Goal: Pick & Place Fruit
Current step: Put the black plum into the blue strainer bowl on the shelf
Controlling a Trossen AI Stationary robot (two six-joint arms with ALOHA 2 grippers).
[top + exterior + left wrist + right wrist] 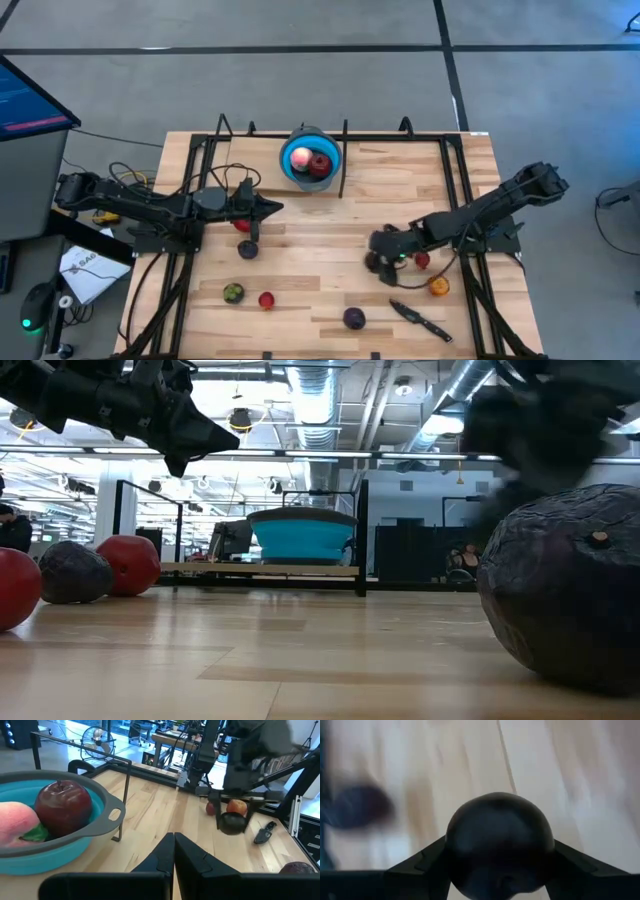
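My right gripper (378, 263) sits right of the table's middle, shut on a dark purple fruit (499, 835). My left gripper (268, 208) is shut and hovers left of centre, holding nothing, a little short of the blue bowl (297, 172). A pink fruit (15, 822) and a red fruit (62, 806) lie in the bowl. On the wood rest a red fruit (243, 226), a dark purple one (248, 249), a greenish one (233, 292), a red one (266, 299), a purple one (354, 318), a red one (422, 260) and an orange one (438, 286). My right gripper pinches the dark purple fruit between its two fingers (420, 862), one on each of its opposite sides (457, 852). The fingers slant down from the table's right. In the left wrist view the fruit (233, 824) hangs under the gripper just above the wood.
A black-handled knife (420, 318) lies near the front edge, right of the purple fruit. A black metal frame (344, 160) stands along the far edge and both sides, close beside the bowl. Bare wood shows in the table's middle (320, 250).
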